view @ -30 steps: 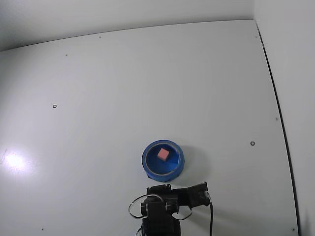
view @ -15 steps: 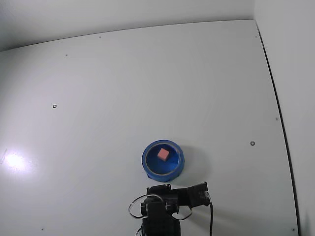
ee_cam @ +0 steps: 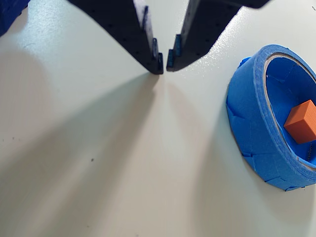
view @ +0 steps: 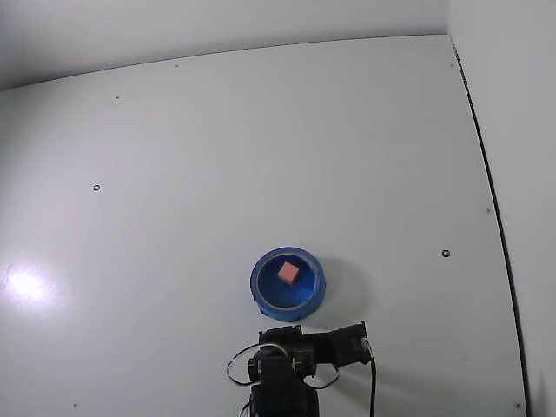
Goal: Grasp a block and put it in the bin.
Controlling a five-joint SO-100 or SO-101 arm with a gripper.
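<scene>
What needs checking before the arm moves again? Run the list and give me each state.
1. Cube inside the bowl: ok, it rests on the bowl's floor in both views.
2. Pincer empty: ok, nothing sits between its tips.
3. Pincer jaws: nearly closed, only a narrow gap in the wrist view.
4. Pincer clear of the bowl: ok, it sits off to the left of the rim in the wrist view.
5. Bowl upright on the table: ok.
6. Other cubes left on the table: none visible in the fixed view; ok.
</scene>
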